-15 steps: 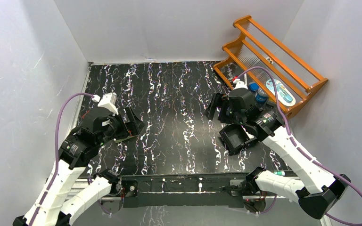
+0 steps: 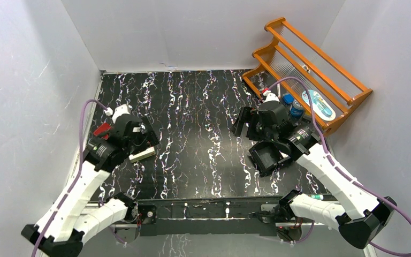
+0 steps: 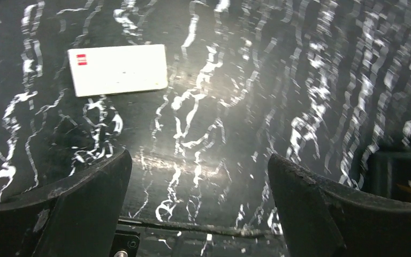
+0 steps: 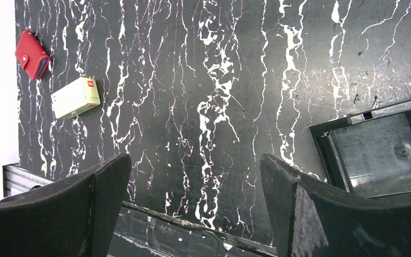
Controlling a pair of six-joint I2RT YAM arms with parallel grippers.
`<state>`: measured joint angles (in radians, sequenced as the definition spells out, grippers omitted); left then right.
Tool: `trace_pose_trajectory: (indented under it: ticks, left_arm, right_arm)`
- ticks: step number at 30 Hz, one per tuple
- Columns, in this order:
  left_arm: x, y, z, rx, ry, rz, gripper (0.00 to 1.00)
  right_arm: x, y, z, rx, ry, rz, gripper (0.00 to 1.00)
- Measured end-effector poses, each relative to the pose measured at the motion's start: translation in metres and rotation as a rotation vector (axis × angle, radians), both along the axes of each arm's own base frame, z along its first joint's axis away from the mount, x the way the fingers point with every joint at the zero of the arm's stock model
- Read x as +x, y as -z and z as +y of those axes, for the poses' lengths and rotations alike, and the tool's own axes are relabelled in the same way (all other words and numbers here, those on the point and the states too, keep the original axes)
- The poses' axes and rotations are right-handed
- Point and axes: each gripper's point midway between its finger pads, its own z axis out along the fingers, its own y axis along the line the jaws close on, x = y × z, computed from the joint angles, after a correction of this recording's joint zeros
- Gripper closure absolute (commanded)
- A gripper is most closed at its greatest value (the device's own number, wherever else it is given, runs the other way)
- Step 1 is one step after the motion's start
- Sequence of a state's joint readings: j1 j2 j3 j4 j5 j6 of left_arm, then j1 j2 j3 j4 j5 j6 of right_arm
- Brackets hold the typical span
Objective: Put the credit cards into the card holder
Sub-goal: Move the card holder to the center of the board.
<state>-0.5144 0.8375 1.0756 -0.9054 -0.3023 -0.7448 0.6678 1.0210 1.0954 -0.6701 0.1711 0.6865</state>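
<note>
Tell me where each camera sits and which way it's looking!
Top external: high above and behind the arms, looking down on the table; the left arm and right arm show.
Left wrist: on the left arm, looking down at the pale card; the open left gripper frames the bottom.
Right wrist: on the right arm, looking over the table at the red card holder and black box; the open right gripper shows.
Shared: all three see the pale card.

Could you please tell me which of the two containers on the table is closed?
The small red card holder is the closed one: it is folded shut, whereas the black box lies open with its inside showing.
</note>
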Motion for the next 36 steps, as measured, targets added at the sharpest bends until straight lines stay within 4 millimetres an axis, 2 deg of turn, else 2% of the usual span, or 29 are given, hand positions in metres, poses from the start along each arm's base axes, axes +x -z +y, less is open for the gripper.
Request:
trace_pose_trajectory:
  ticks: [2,3,6,10,14,17,19,28,29,32,36]
  left_arm:
    - [0.006,0.011,0.01,0.048,-0.081,0.038,0.08]
    - [0.008,0.015,0.015,0.077,-0.116,0.053,0.15]
    - [0.014,0.02,0.03,0.154,-0.203,0.063,0.26]
    - [0.019,0.017,0.053,0.23,-0.351,0.042,0.27]
    - [0.028,0.013,0.064,0.257,-0.454,0.044,0.28]
    - [0.042,0.018,0.071,0.265,-0.527,0.082,0.35]
    - [0.051,0.026,0.083,0.263,-0.599,0.13,0.36]
    - [0.073,0.067,0.166,0.205,-0.956,0.264,0.35]
    - [0.076,0.074,0.174,0.209,-0.98,0.28,0.32]
    - [0.086,0.1,0.195,0.225,-1.021,0.343,0.16]
    - [0.099,0.128,0.214,0.254,-1.021,0.41,0.12]
  right_arm:
    - [0.0,-0.001,0.001,0.005,-0.003,-0.002,0.02]
    - [0.001,-0.001,0.002,0.011,-0.004,-0.006,0.02]
    - [0.001,0.002,0.004,0.019,-0.009,-0.007,0.02]
    - [0.0,0.002,0.005,0.026,-0.017,-0.007,0.02]
    - [-0.003,-0.004,0.007,0.044,-0.037,-0.023,0.02]
    - [-0.005,-0.008,0.007,0.055,-0.047,-0.035,0.02]
    - [-0.007,-0.01,0.007,0.061,-0.054,-0.036,0.02]
    - [-0.013,-0.007,0.009,0.063,-0.087,-0.028,0.02]
    - [-0.014,-0.007,0.009,0.063,-0.09,-0.029,0.02]
    - [-0.017,-0.011,0.009,0.07,-0.105,-0.039,0.02]
    - [-0.022,-0.022,0.008,0.092,-0.133,-0.077,0.02]
